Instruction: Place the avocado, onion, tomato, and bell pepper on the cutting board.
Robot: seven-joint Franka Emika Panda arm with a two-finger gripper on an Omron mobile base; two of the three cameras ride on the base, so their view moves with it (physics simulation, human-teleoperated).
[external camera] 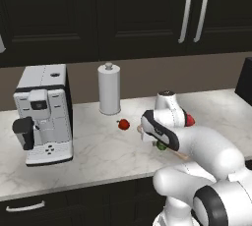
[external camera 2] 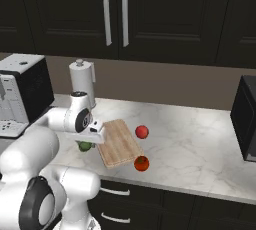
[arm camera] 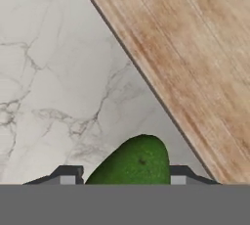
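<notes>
The avocado (arm camera: 135, 163), a dark green ball, sits between my gripper's (arm camera: 123, 177) two fingertips on the marble counter; the gripper is open. In the base views the avocado (external camera 2: 85, 146) (external camera: 161, 146) peeks out under the hand, just left of the cutting board (external camera 2: 120, 144), a light-brown plank board (arm camera: 195, 48). One red ball (external camera 2: 142, 132) lies right of the board, an orange-red one (external camera 2: 141, 163) at its near corner, and another red one (external camera: 123, 124) by the roll. Which is the tomato, onion or bell pepper I cannot tell.
A coffee machine (external camera: 44, 112) stands at the left of the counter and a paper towel roll (external camera: 109, 90) at the back. A dark appliance (external camera 2: 245, 124) sits at the far right. The counter's front edge runs just below the board.
</notes>
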